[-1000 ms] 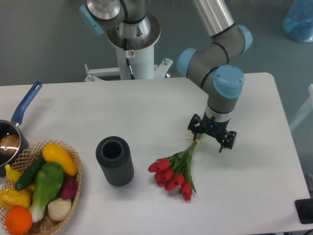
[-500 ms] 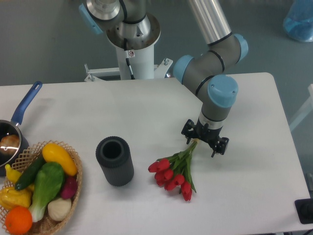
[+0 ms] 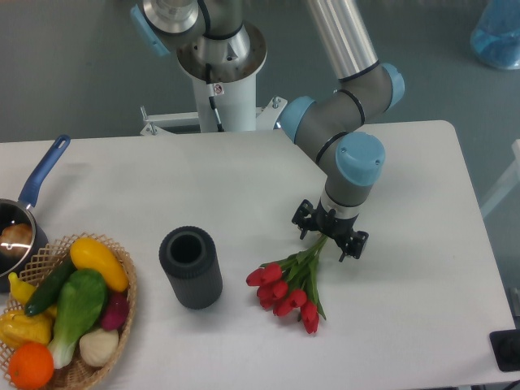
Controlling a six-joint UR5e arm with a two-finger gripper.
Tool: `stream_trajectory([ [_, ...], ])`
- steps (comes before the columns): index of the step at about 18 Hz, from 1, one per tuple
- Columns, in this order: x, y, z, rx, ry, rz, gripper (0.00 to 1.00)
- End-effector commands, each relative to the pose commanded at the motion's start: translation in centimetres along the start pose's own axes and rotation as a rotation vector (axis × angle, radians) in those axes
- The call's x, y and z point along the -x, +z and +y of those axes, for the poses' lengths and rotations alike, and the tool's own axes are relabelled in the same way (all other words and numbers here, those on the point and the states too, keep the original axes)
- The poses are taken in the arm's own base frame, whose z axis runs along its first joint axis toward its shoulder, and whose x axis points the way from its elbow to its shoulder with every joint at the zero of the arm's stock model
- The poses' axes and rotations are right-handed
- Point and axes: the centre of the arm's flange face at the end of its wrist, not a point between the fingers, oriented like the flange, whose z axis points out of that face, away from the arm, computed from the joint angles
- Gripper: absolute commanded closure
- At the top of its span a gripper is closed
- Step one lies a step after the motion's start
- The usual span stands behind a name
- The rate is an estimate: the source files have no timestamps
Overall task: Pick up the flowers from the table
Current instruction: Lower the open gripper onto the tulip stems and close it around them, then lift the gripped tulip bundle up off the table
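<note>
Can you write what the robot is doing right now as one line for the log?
phase: lining up grasp | gripper: open, above stem end | flowers: lying on table, not lifted | nearby: dark cylinder

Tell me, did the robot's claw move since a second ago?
Yes. The gripper slid left in the picture, toward the dark cylinder, and now sits over the stem ends of the flowers, which stayed put on the table.
</note>
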Motion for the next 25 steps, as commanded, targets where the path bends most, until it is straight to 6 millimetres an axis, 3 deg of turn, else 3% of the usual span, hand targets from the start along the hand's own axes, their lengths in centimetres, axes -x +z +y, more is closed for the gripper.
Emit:
stream_trajectory([
  [3,0.0,-0.2,0.1,-0.001,-0.001,-0.002,0.27],
  [8,0.1,-0.2,0.1,0.001,-0.002,-0.001,0.59],
  [11,0.1,-0.2,0.0,0.001,-0.001,-0.002,0.66],
  [14,0.1,-0.3,0.0,0.003,-0.001,-0.004,0.83],
  [20,0.4,-0.6,-0.1,-0.002,0.0,-0.009,0.84],
  [25,2.3,-3.0,-0.4,-0.028,-0.006,-0.061,0.83],
])
